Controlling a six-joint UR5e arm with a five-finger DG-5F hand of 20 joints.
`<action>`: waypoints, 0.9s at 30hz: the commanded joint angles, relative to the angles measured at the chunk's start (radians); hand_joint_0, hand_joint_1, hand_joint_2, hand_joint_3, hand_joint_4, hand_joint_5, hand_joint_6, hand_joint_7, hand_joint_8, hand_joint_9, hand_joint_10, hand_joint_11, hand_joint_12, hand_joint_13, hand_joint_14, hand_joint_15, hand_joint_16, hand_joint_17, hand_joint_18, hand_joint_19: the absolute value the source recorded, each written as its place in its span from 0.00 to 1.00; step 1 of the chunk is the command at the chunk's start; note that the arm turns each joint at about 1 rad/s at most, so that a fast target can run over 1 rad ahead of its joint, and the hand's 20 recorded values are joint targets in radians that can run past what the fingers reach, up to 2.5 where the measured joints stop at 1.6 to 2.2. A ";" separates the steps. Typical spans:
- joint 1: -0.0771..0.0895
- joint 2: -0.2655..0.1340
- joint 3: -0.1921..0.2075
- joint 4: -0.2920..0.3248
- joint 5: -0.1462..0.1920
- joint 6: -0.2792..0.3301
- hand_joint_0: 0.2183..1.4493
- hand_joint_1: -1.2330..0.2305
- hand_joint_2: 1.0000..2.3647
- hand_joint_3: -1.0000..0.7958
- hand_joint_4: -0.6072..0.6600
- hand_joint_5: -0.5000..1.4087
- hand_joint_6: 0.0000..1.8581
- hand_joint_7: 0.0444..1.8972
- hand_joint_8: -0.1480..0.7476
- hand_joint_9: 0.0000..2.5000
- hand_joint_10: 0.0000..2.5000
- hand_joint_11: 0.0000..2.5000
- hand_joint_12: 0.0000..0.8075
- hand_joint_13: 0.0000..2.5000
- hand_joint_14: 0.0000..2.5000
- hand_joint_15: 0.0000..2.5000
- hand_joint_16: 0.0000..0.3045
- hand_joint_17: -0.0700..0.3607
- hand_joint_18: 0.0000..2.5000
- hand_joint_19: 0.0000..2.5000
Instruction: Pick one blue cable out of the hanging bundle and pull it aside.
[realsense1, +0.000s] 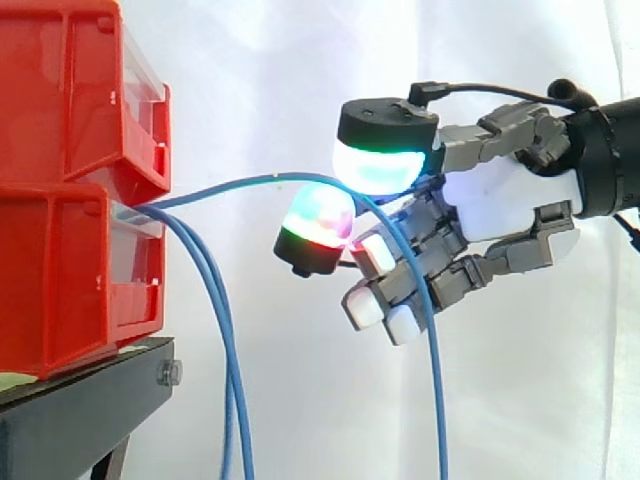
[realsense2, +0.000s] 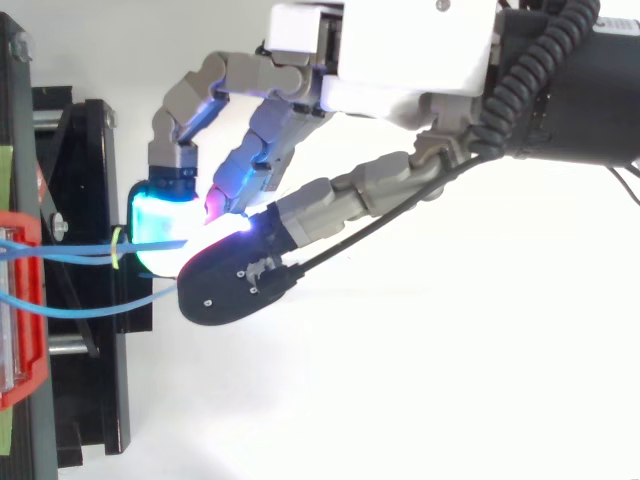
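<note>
Several thin blue cables come out between the stacked red bins (realsense1: 70, 100) at the left. Two of them (realsense1: 225, 340) hang straight down beside the black stand (realsense1: 80, 400). One blue cable (realsense1: 430, 330) arches right from the bins, runs between my hand's glowing pads and drops down in front of the curled fingers. My hand (realsense1: 500, 200) reaches in from the right with its fingers curled round this cable, the green-lit pad (realsense1: 378, 165) above it and the red-lit pad (realsense1: 320, 218) below. From above, the hand (realsense2: 400, 50) meets the cables (realsense2: 70, 250) just off the stand's edge.
A yellow-green tie (realsense2: 117, 250) wraps the cables near the bins (realsense2: 25, 300). The black stand (realsense2: 85, 200) carries the bins at the left. A white curtain backs the work, and there is open room to the right of and below the hand.
</note>
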 joint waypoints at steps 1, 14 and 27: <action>-0.002 0.006 0.001 -0.020 -0.004 -0.002 0.30 0.32 0.01 0.35 0.55 0.18 0.50 0.37 0.44 0.42 0.01 0.29 0.34 0.32 0.01 0.20 0.16 0.41 0.28 0.23; 0.001 0.009 0.001 -0.042 -0.004 -0.004 0.30 0.32 0.02 0.44 0.50 0.21 0.50 0.45 0.45 0.49 0.01 0.30 0.33 0.35 0.01 0.20 0.15 0.40 0.31 0.23; 0.006 0.009 -0.001 -0.047 -0.003 -0.016 0.29 0.29 0.01 0.53 0.42 0.23 0.49 0.52 0.46 0.55 0.01 0.27 0.38 0.39 0.01 0.19 0.19 0.46 0.37 0.21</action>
